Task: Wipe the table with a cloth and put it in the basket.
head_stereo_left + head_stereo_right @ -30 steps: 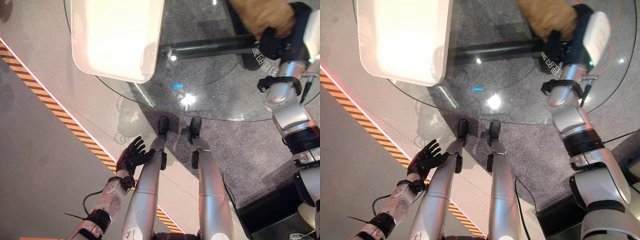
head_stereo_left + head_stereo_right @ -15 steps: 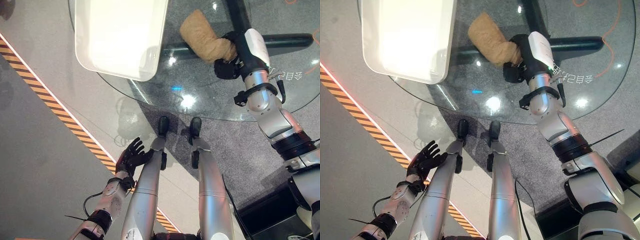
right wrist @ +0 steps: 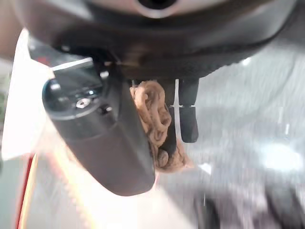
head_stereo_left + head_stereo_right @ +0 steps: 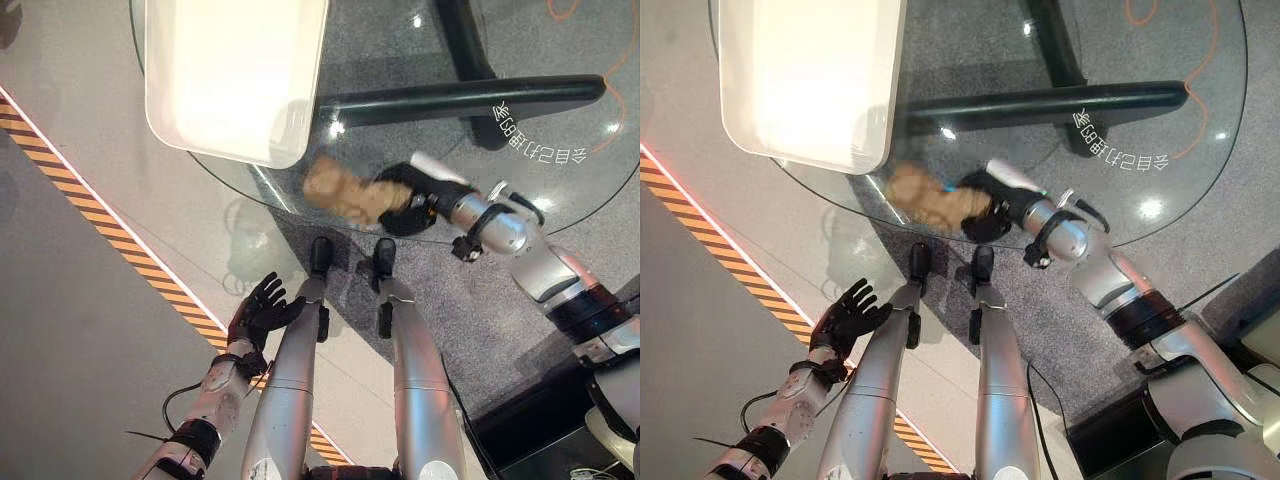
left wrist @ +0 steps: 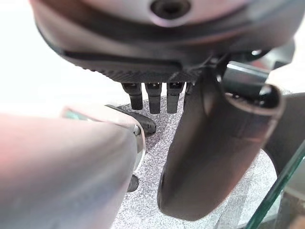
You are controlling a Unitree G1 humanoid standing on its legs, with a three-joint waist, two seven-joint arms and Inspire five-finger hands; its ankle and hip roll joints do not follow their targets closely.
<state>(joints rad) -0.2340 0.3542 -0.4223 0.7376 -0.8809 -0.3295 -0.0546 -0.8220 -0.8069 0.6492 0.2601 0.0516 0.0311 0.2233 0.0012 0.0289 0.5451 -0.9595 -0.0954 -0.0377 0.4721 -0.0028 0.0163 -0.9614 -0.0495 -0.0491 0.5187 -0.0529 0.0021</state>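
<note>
— Cloth (image 4: 345, 196) first: where do we place it?

— We see the tan cloth bunched at the near edge of the round glass desk (image 4: 560, 200), clamped in the right robot hand (image 4: 412, 190). In the right wrist view the cloth (image 3: 157, 126) sits between the dark thumb and the curled fingers (image 3: 188, 121), so we read that robot hand as closed around it.

— And the arm behind it?

— We see the right arm reaching in from the right, low across the near rim of the desk, with the robot hand pointing toward the robot's left.

— What about the basket?

— We see a white basket (image 4: 235, 75) on the far left part of the desk, its near corner just beyond the cloth — apart from it, not touching as far as we can tell.

— The left robot hand?

— We find the left robot hand (image 4: 262, 311) down low beside the robot, above the grey floor (image 4: 70, 300), well apart from the desk. Its fingers are spread and straight, holding nothing; the left wrist view shows the fingers (image 5: 152, 99) hanging straight too.

— Anything else?

— We note an orange-and-black striped line (image 4: 120, 238) running diagonally over the floor, and through the glass a black desk base (image 4: 460, 95) on speckled grey carpet (image 4: 480, 300).
</note>
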